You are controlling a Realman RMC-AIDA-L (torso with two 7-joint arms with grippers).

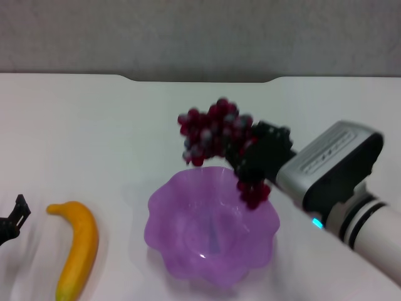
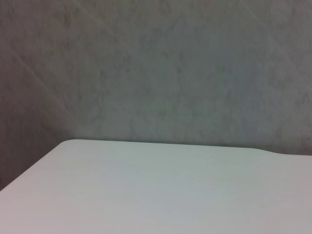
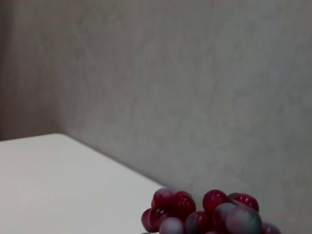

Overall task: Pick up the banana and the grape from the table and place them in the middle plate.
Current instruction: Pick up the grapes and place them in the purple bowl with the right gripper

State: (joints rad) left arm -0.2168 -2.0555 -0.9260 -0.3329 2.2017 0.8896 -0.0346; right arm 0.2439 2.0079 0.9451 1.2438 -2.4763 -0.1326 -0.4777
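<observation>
Dark red grape bunch held aloft in head view, clamped in right gripper reaching in from the right, over far rim of middle plate. Banana lengthwise near-to-far on table, left of plate. Left gripper cut off at edge; finger state unclear. Left wrist: only table. Right wrist: grape tops only.

Dark red-purple grape, yellow-orange banana, translucent purple middle plate, white table

One banana, one grape bunch, one middle plate.
</observation>
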